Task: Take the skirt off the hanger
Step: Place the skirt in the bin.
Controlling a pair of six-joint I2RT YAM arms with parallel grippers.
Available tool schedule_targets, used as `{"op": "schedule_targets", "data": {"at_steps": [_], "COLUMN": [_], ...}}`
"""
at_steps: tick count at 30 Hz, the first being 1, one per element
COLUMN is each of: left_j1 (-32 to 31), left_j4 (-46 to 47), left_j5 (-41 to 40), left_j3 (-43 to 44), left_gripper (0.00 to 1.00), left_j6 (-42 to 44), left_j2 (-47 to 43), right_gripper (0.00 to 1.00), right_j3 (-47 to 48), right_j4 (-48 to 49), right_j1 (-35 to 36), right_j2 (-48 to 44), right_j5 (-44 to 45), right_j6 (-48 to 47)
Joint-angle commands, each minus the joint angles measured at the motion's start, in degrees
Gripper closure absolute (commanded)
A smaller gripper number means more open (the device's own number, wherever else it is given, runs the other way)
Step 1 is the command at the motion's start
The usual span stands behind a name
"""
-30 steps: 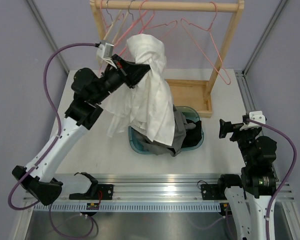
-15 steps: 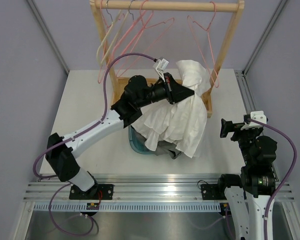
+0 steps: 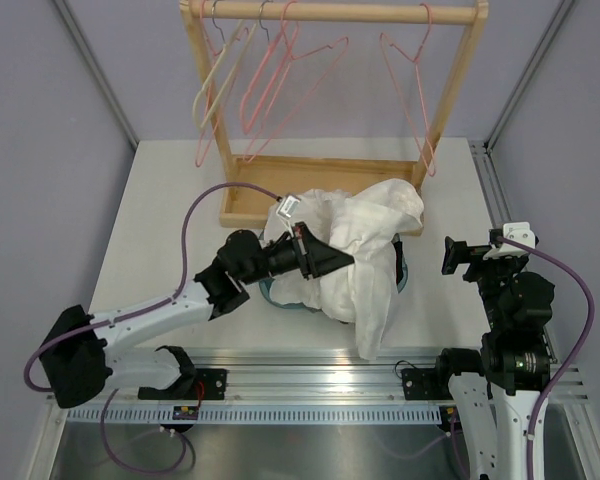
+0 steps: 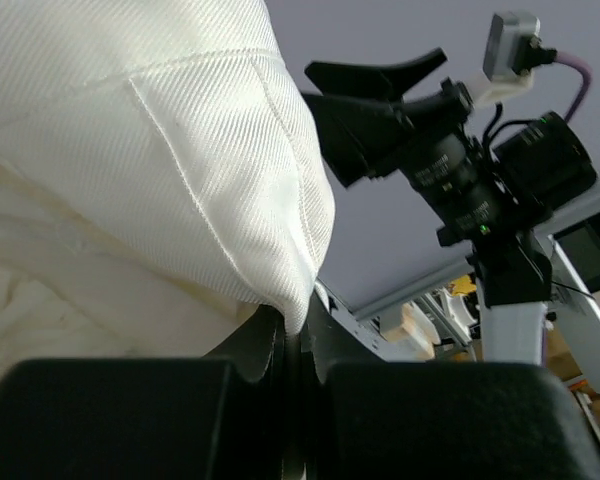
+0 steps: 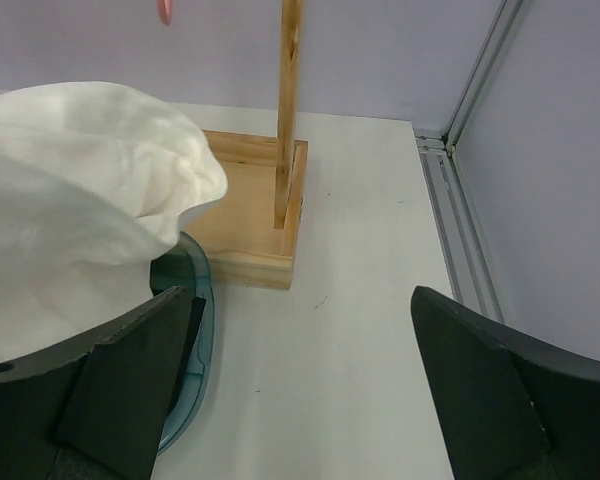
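White cloth (image 3: pixel 365 250): heaped over tub (image 3: pixel 267 293), tail hanging toward near edge.
Skirt: in plain view; it is the white cloth held over the tub.
Left gripper (image 4: pixel 295 350): closed, pinching a fold of the cloth.
Right gripper (image 5: pixel 302 295): wide, empty.
Room: white table (image 3: pixel 170 230), wooden rack (image 3: pixel 330 12), pale walls.
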Motion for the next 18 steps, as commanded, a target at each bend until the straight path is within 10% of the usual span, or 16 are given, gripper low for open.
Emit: {"op": "schedule_targets", "data": {"at_steps": [1,12,18], "left_j1": [-0.8,-0.2,11.2], "left_j4": [6.3,-20.5,-15.1], "left_j5": [-2.5,-12.1,-13.3], "left_j3": [-8.2,-10.0,-8.7], "left_gripper": [1.0,1.0,1.0], "left_j6": [-5.3,2.9,-5.8], "left_j2": [-11.1,-25.3,-15.8], "right_gripper": [0.01,0.01,0.01], "right_j3": [-0.1,0.0,0.0], "right_j4": [2.5,2.3,2.1], "right_j1": [-0.4,-1.1,-2.1], "right_j2": [-0.2,0.4,0.2], "right_j5": [1.0,0.7,0.6], "right_j6": [0.4,0.4,0.5]}}
